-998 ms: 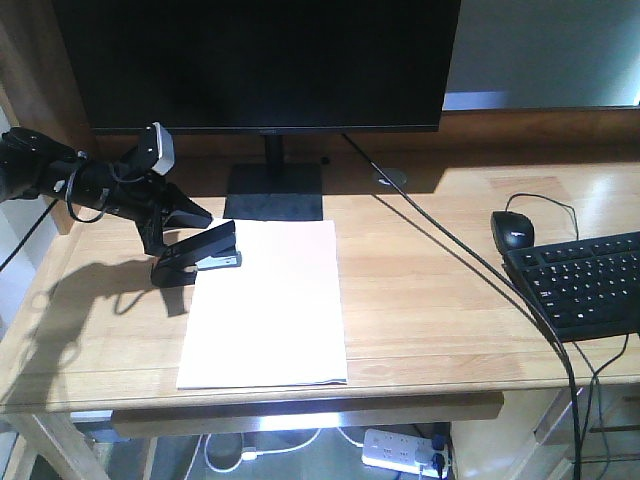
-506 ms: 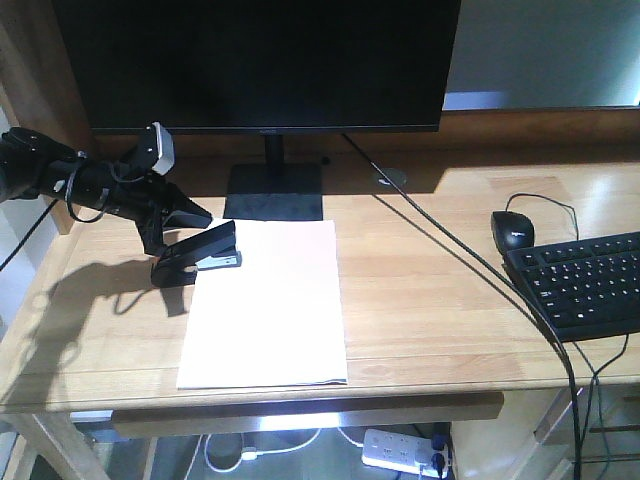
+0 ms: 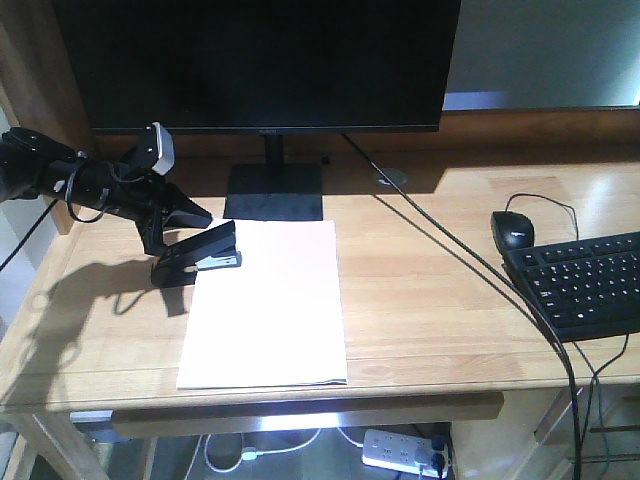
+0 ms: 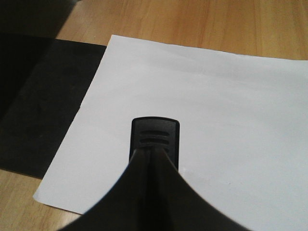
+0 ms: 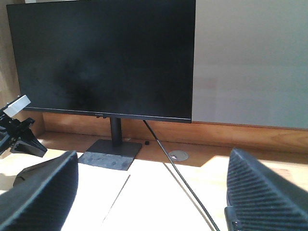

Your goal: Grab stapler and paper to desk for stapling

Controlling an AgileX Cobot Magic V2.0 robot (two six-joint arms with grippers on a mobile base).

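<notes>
The black stapler (image 3: 200,258) rests on the top left corner of the white paper (image 3: 270,310), which lies flat on the light-wood desk (image 3: 430,300). My left gripper (image 3: 198,214) reaches in from the left, just above the stapler. In the left wrist view its fingers meet in a point (image 4: 154,150) over the stapler's top (image 4: 155,134), with the paper (image 4: 216,120) underneath. I cannot tell if the tips touch the stapler. My right gripper (image 5: 151,192) is open and empty above the desk, facing the monitor; it is outside the front view.
A black monitor (image 3: 260,60) on a flat black base (image 3: 272,192) stands at the back. A black mouse (image 3: 512,230) and keyboard (image 3: 585,280) lie at the right. A black cable (image 3: 470,262) crosses the desk diagonally. A power strip (image 3: 400,450) lies under the desk.
</notes>
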